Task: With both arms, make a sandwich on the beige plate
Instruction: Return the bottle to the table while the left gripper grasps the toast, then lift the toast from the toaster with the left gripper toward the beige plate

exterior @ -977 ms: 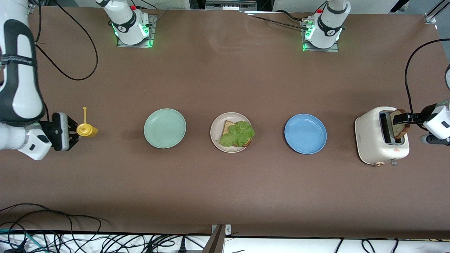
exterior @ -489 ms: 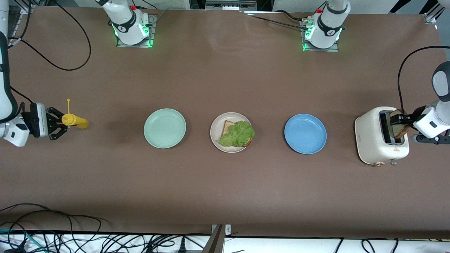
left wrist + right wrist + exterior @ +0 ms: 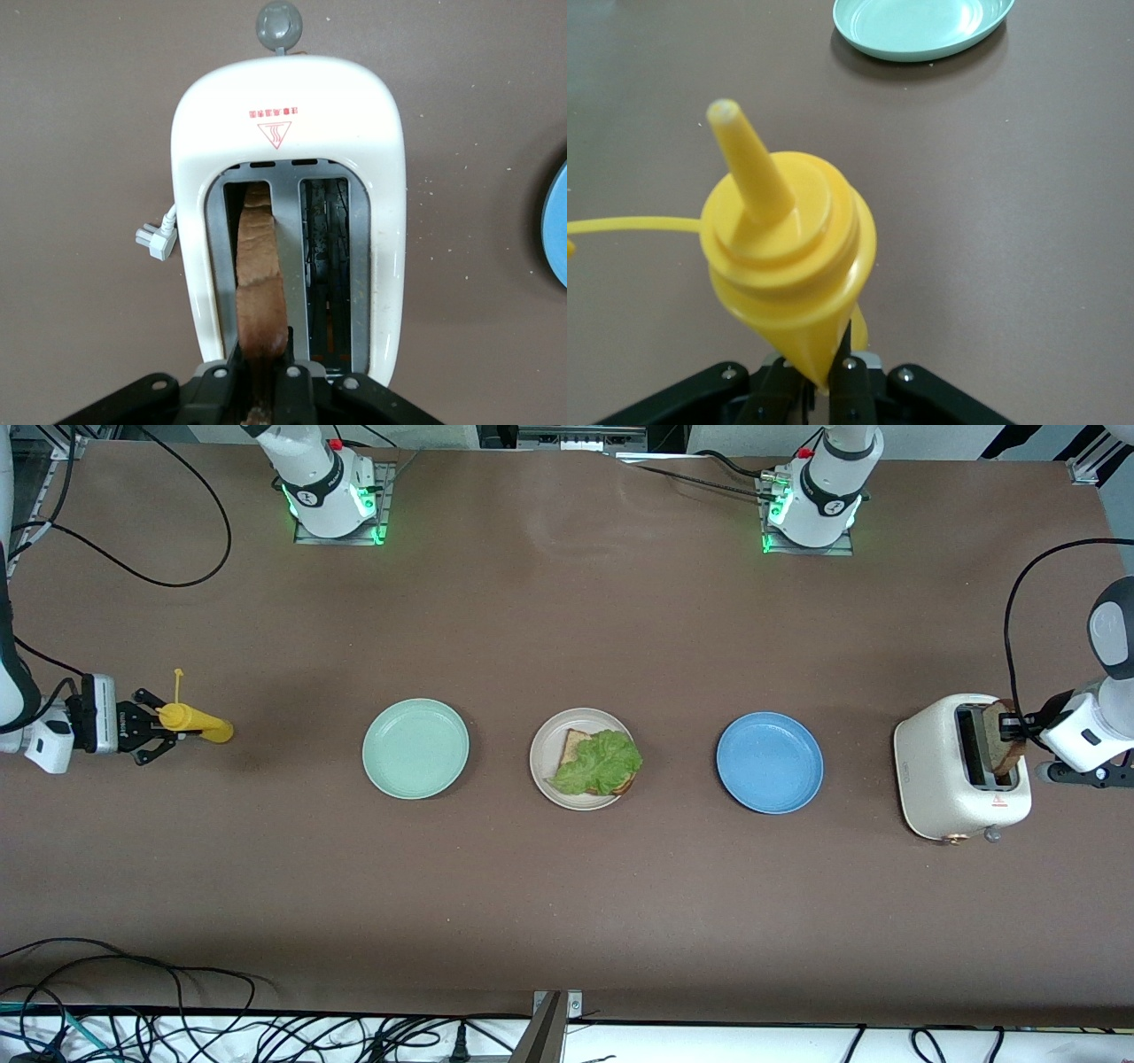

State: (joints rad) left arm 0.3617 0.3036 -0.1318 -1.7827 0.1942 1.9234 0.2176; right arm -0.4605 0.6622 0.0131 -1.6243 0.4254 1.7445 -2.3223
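Observation:
The beige plate (image 3: 542, 766) sits mid-table with one bread slice (image 3: 572, 745) on it and a green lettuce leaf (image 3: 602, 763) on top. A second bread slice (image 3: 1007, 746) stands in a slot of the white toaster (image 3: 939, 775) at the left arm's end of the table. My left gripper (image 3: 1010, 726) is shut on that slice's upper edge. In the left wrist view the black fingers (image 3: 292, 381) pinch the brown crust (image 3: 259, 283). My right gripper (image 3: 164, 726) is shut on a yellow squeeze bottle (image 3: 197, 724); its nozzle (image 3: 749, 168) shows in the right wrist view.
A mint-green plate (image 3: 415, 748) lies between the beige plate and the yellow bottle. A blue plate (image 3: 770, 762) lies between the beige plate and the toaster. The toaster's plug (image 3: 158, 239) rests on the table beside it. Black cables trail at both table ends.
My left gripper has shut on the bread slice in the toaster. My right gripper has carried the yellow bottle away from the mint-green plate, toward the right arm's end of the table.

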